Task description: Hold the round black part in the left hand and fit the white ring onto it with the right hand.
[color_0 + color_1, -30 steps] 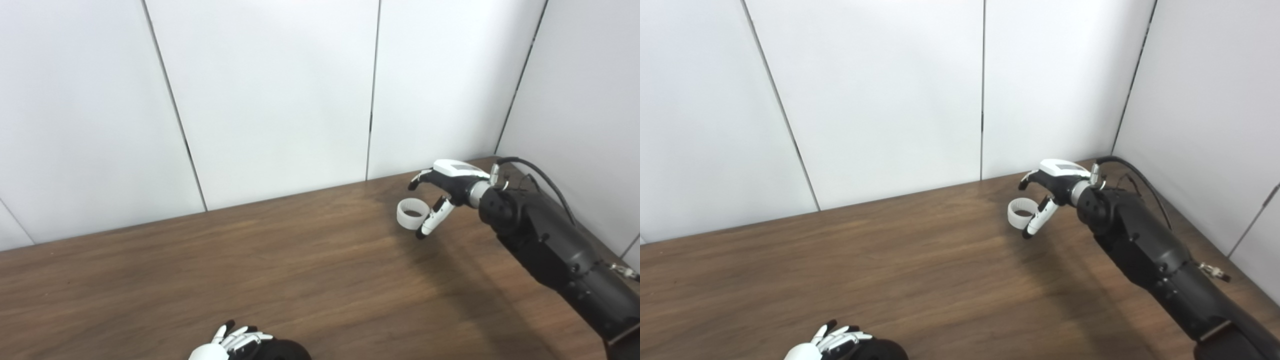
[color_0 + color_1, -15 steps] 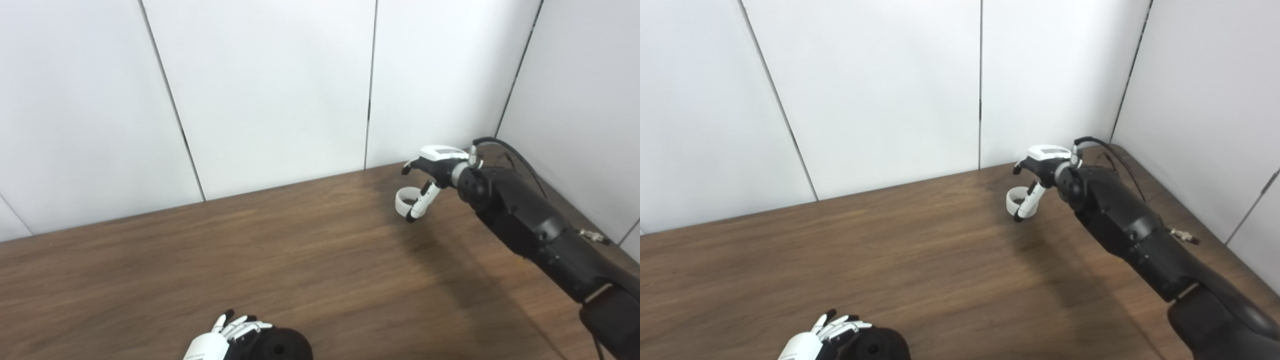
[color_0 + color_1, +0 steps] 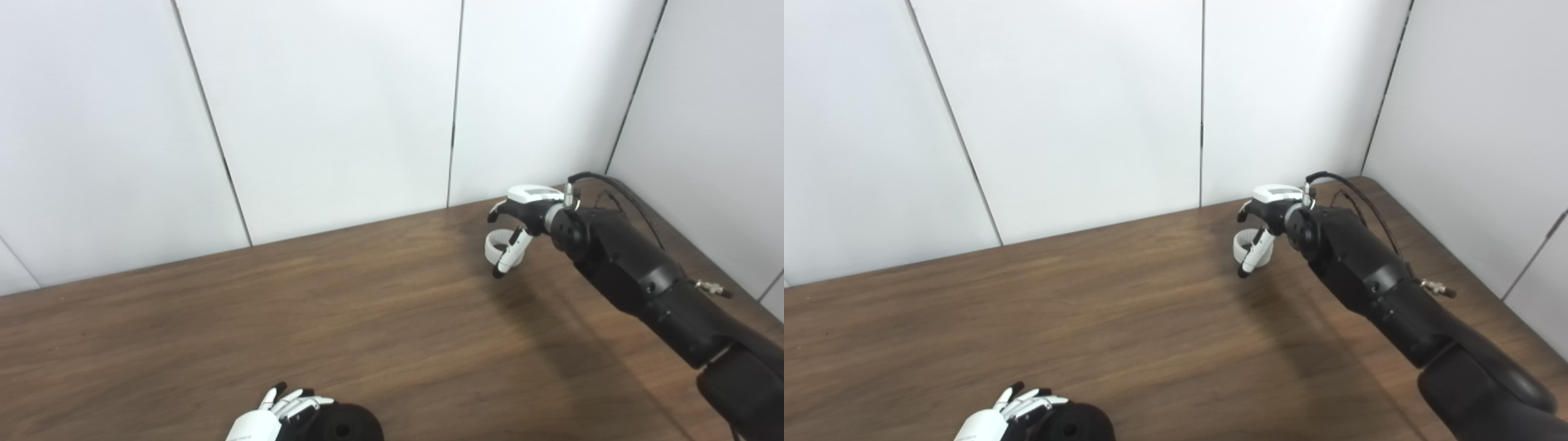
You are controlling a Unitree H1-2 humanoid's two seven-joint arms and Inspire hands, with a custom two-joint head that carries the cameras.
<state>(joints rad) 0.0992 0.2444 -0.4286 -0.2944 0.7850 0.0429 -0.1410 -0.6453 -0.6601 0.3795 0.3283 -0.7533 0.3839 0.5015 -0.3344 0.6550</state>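
Sitting at the far right of the bench, the white ring half caged by the right hand, thumb curling down over its near side and fingers arching over the far rim, though actual contact unclear, and not yet gripped. Risking a slip or the ring skidding away on the smooth wood if closing off-centre on that thin round wall. Waiting well apart at the near left edge, the left hand wrapping the round black part.
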